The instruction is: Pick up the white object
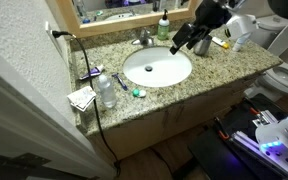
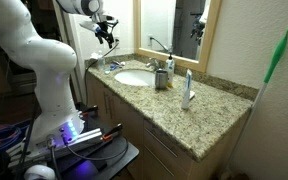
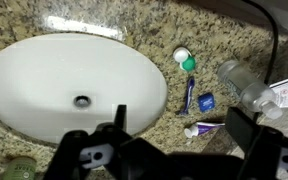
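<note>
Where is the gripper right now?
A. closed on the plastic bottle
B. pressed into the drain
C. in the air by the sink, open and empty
C: the gripper hangs above the sink, its fingers apart with nothing between them in the wrist view.

The arm (image 2: pixel 46 62) is white, built of thick rounded segments with smooth shells; its far end turns black. The gripper (image 1: pixel 187 44) is black, with two blocky fingers (image 3: pixel 117 125); pale marks show near their bases.

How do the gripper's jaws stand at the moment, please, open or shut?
Open. In the wrist view the gripper hangs above the sink with its fingers wide apart and nothing between them.
</note>
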`<state>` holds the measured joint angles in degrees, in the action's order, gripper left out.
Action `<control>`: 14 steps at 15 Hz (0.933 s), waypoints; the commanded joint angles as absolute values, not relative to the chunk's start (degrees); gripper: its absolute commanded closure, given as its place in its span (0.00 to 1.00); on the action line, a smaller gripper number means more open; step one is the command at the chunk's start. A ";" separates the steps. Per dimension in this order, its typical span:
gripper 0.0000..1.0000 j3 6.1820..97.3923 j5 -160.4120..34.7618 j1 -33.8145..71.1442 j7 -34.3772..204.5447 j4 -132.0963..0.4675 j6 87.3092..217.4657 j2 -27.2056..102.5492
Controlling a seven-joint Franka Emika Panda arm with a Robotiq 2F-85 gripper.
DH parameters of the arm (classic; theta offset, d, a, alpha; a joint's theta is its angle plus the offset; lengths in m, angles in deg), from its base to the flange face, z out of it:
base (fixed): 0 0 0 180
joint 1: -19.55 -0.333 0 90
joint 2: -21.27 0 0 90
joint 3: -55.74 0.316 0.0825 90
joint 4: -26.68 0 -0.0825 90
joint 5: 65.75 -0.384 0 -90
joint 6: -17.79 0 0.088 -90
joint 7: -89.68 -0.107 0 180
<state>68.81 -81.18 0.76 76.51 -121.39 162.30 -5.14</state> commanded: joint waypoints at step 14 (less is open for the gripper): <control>0.00 73.00 -79.12 0.30 77.81 -119.71 171.18 15.46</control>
